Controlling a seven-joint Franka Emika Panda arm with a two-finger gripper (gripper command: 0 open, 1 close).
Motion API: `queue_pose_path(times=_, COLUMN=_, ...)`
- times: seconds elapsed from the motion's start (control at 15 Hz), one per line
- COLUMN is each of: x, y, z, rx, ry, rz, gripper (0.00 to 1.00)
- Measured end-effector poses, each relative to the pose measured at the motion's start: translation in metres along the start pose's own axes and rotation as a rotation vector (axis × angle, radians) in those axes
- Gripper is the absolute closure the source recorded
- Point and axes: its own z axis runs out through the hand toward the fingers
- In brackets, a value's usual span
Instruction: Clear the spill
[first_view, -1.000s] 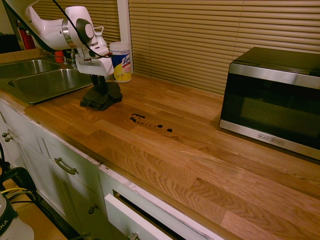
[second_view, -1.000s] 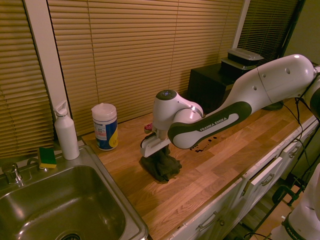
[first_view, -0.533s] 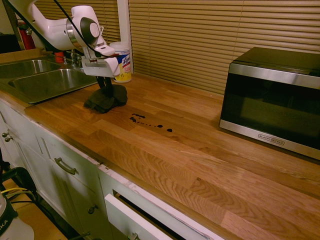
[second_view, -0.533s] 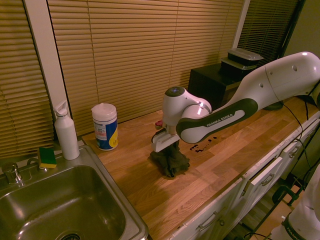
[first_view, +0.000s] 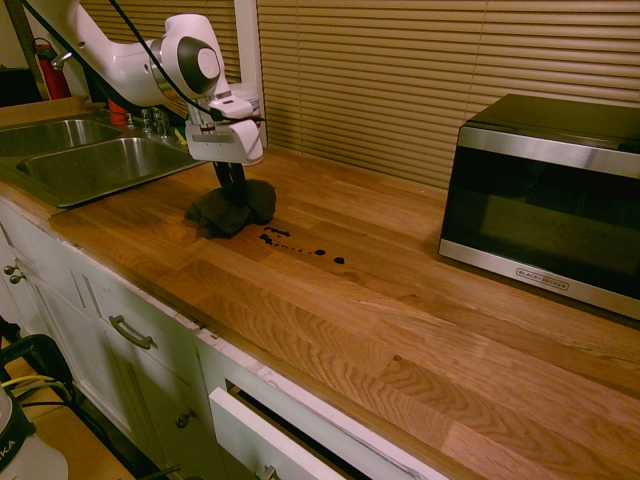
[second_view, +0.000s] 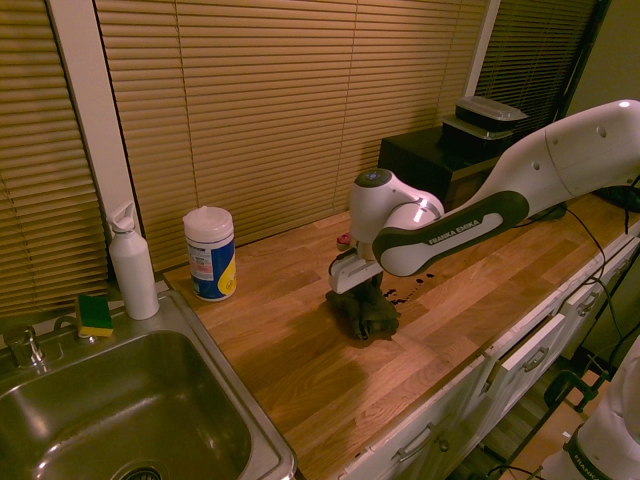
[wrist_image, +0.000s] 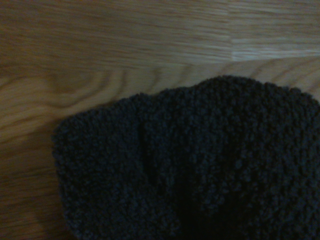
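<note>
Your gripper (first_view: 232, 178) is clamped on the dark rag (first_view: 232, 208), just beside the spill (first_view: 300, 245); the sink (first_view: 90, 165) looks empty.

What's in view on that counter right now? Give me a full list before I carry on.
spill: one trail, black-brown drops, on the countertop beside the cloth
cloth: one, dark, bunched, on the countertop under the gripper
countertop: one, wood
microwave: one, black and silver, far end of the counter
wipes canister: one, white with blue-yellow label, by the blinds
bottle: one, white, beside the sink
sponge: one, yellow-green, sink rim
sink: one, steel
gripper: one, white, shut on the cloth
</note>
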Motion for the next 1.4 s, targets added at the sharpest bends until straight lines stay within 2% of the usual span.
queue_pose_path(times=1.07, x=0.138, y=0.137, z=0.052, rx=0.021, ry=-0.038, rz=0.298, gripper=1.0)
queue_pose_path(times=1.4, x=0.138, y=0.137, z=0.052, rx=0.021, ry=-0.038, rz=0.298, gripper=1.0)
